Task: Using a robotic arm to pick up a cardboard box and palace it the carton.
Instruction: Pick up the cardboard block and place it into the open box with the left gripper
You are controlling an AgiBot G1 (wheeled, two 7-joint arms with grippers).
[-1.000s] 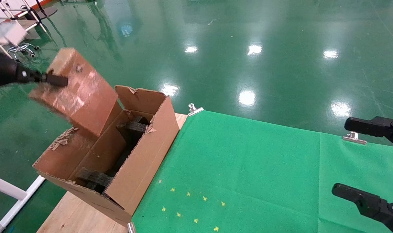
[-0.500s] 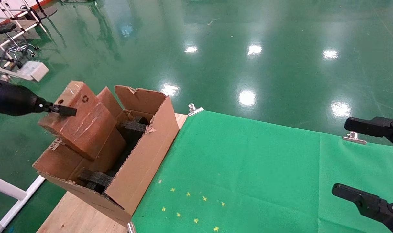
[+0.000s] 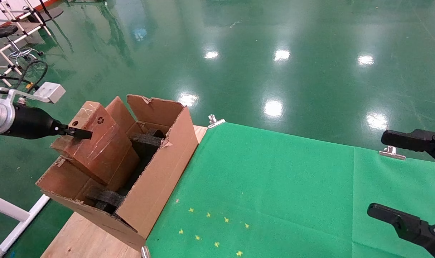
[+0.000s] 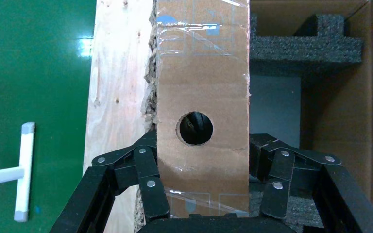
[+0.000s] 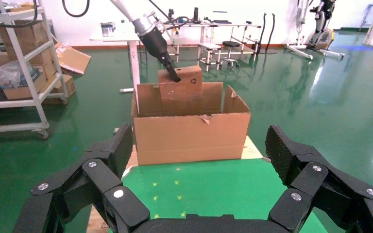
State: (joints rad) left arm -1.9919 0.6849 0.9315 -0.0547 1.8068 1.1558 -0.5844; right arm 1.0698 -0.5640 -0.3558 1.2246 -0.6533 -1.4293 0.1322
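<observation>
We take the carton (image 3: 145, 172) as our reference: a long corrugated one with torn flaps, standing at the left end of the wooden table (image 3: 85, 240), just beside the edge of the green cloth (image 3: 274, 193). The cardboard box (image 3: 95, 143) sits tilted in the carton's left part, its lower end down inside the walls and its upper end, with the round hole and recycling mark, rising above the rim. We find the left gripper (image 3: 77, 133) of the robotic arm (image 3: 9, 116) on the carton's left side, above its outer wall, its jaws pinching the box's taped end; in the left wrist view the linked fingers (image 4: 148, 179) press both sides of the box around the hole. Black foam pieces (image 3: 145, 139) lie in the carton, one near its far end and one near its near corner. Two metal clips (image 3: 215, 121) hold the cloth's far edge, well to the right of the carton. The right gripper (image 3: 417, 186) hangs well apart from the carton, over the cloth's right end, its jaws spread wide with nothing between them.
</observation>
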